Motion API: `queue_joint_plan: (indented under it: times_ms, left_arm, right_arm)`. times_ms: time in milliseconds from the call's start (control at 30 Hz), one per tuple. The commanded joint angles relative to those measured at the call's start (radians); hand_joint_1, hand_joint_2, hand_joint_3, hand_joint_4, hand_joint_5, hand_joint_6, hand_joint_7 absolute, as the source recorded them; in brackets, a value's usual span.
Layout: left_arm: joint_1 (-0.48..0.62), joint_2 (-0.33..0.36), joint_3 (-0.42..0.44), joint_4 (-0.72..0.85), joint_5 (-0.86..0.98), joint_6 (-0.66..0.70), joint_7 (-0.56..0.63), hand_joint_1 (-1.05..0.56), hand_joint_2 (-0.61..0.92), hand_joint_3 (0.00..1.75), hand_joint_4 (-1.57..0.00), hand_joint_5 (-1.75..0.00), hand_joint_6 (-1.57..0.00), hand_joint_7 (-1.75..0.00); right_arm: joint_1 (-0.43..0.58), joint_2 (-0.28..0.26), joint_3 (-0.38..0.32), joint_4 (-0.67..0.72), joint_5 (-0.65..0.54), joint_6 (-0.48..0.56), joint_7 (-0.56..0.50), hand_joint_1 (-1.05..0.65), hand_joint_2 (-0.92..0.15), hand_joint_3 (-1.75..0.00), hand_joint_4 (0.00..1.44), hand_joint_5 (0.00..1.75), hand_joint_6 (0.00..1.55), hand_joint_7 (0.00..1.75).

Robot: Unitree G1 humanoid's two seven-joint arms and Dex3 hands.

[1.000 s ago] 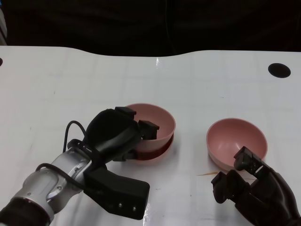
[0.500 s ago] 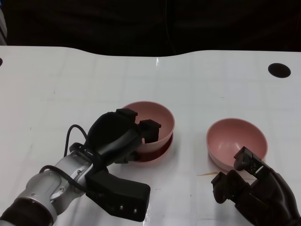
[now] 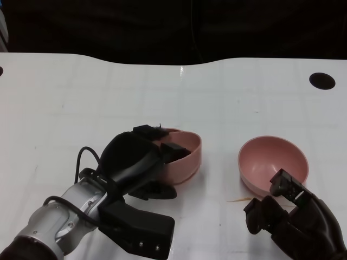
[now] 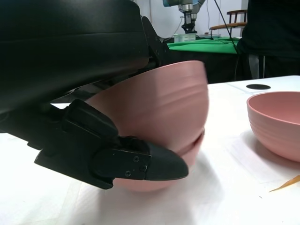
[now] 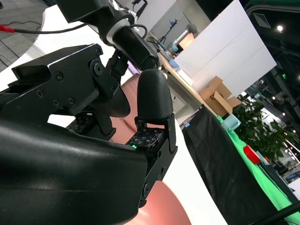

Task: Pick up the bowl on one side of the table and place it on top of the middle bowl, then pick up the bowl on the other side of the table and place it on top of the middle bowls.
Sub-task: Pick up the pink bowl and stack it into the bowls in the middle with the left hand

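Note:
My left hand (image 3: 133, 162) is releasing a pink bowl (image 3: 187, 157) at its near rim, fingers hooked inside it. In the left wrist view this upper bowl (image 4: 159, 103) sits tilted in the middle bowl (image 4: 190, 150), whose rim shows just beneath it. In the head view the lower bowl is almost hidden. Another pink bowl (image 3: 272, 162) stands alone to the right. My right hand (image 3: 293, 219) hovers at that bowl's near edge, fingers apart and holding nothing. The right wrist view shows its raised fingers (image 5: 152, 98) over a pink patch of that bowl (image 5: 164, 211).
A thin tan sliver (image 3: 238, 200) lies on the white table (image 3: 81, 97) between the bowls. A black round hole (image 3: 321, 80) marks the far right. Beyond the table's curved far edge it is dark.
My left hand has opened to release its bowl, which now sits lower and more tilted over the middle bowl, hiding the dark rim. The right hand has stayed put.

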Motion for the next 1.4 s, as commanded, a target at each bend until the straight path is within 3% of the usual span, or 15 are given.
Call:
queue_joint_plan:
  times_ms: [33,967,1400]
  left_arm:
    - [0.018,0.018,0.008,-0.023,-0.008,0.008,-0.011,-0.94,0.92,0.50,-0.18,0.00,-0.54,0.00]
    - [0.029,0.015,0.008,-0.013,-0.002,0.009,0.023,-0.92,0.92,0.48,-0.23,-0.02,-0.58,-0.01]
    - [0.020,-0.010,0.002,0.088,-0.009,-0.018,0.076,-0.90,0.92,0.47,-0.21,0.00,-0.57,0.00]
  right_arm:
    - [0.007,-0.006,-0.007,-0.022,0.005,0.004,-0.011,0.00,-0.67,-1.24,0.87,1.75,0.65,1.72]
    - [0.004,-0.011,-0.010,-0.012,0.004,-0.004,0.000,0.01,-0.69,-1.22,0.87,1.75,0.64,1.74]
    - [0.008,-0.008,-0.012,-0.020,0.005,0.002,-0.009,0.00,-0.67,-1.23,0.87,1.75,0.65,1.73]
